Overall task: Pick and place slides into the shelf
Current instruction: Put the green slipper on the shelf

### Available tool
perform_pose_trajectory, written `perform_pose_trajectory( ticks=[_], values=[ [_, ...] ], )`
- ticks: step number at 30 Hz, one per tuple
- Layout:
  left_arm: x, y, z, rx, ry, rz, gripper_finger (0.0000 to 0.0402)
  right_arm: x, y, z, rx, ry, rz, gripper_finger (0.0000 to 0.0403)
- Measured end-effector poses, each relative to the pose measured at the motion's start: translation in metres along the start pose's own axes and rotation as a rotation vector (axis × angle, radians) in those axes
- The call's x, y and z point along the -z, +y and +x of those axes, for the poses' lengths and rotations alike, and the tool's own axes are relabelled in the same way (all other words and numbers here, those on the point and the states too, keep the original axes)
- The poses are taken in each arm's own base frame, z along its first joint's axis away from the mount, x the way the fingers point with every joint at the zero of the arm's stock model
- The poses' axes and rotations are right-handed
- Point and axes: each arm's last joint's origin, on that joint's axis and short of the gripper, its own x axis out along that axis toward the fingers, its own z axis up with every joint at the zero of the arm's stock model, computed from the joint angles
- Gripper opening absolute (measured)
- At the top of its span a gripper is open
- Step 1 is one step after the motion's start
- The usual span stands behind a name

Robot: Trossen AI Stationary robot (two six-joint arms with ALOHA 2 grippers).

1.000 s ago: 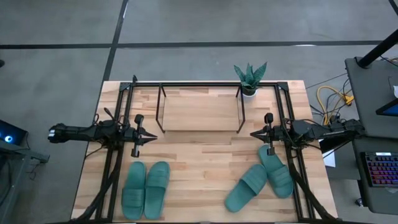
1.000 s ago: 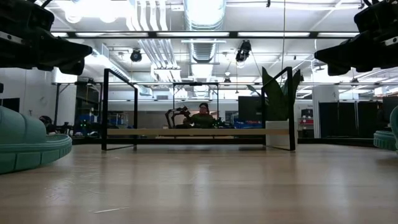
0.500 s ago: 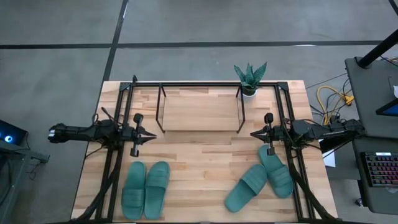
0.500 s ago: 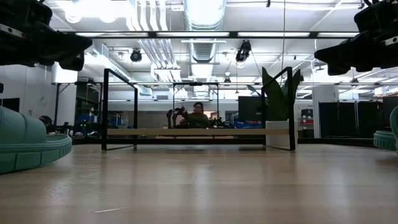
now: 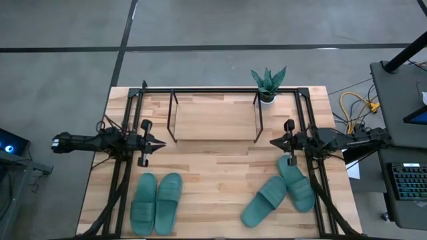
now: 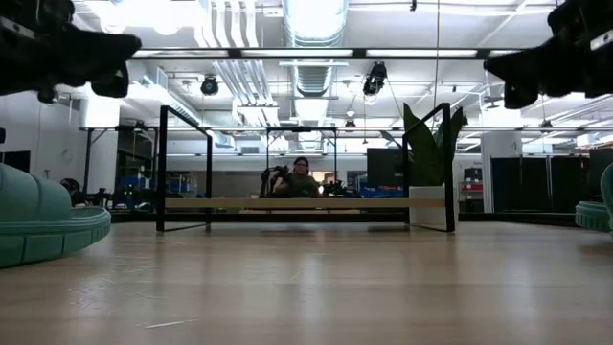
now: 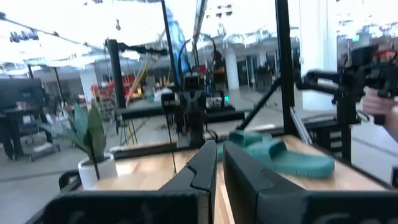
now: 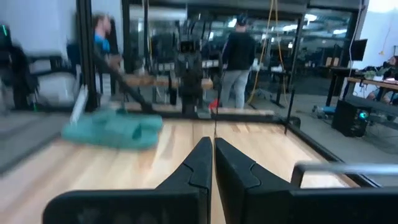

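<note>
Fingers of both grippers are pressed together and hold nothing. Four slides lie on the table [image 5: 220, 167], all in front of the shelf [image 5: 215, 117] and none on it: the left pair [image 5: 156, 203] rests side by side ahead of the shelf's left end, and the right pair [image 5: 280, 192] lies splayed at an angle, touching, ahead of its right end. Left gripper [image 5: 162, 143] hovers just off the shelf's left front corner, right gripper [image 5: 273, 142] just off its right front corner. A potted plant [image 5: 267, 84] stands beside the shelf's right rear corner.
</note>
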Motion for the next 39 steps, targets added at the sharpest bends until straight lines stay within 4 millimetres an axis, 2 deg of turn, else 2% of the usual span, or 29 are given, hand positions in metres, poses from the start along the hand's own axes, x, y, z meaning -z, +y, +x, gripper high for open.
perform_pose_trajectory(
  ticks=[15, 22, 25, 30, 35, 39],
  values=[
    [-0.004, 0.001, 0.0, -0.006, -0.045, 0.005, 0.0013, -0.004, 0.001, 0.0, -0.03, -0.047, -0.071, 0.0009],
    [-0.012, 0.002, 0.0, -0.028, -0.126, 0.086, 0.0013, -0.02, 0.0, -0.002, 0.0, -0.212, -0.196, 0.0012],
    [-0.012, 0.002, 0.0, -0.025, -0.124, 0.142, 0.0013, -0.023, 0.0, -0.002, -0.004, -0.245, -0.276, 0.0035],
    [-0.017, 0.002, 0.001, -0.018, -0.177, 0.174, 0.0027, -0.024, 0.006, 0.001, -0.122, -0.275, -0.32, 0.0111],
    [-0.02, 0.0, 0.007, 0.034, -0.22, 0.164, 0.0092, -0.033, 0.012, 0.005, -0.219, -0.399, -0.276, 0.0178],
    [-0.028, 0.001, 0.013, 0.042, -0.299, 0.102, 0.0142, -0.04, 0.02, 0.014, -0.279, -0.421, -0.235, 0.0199]
  ],
)
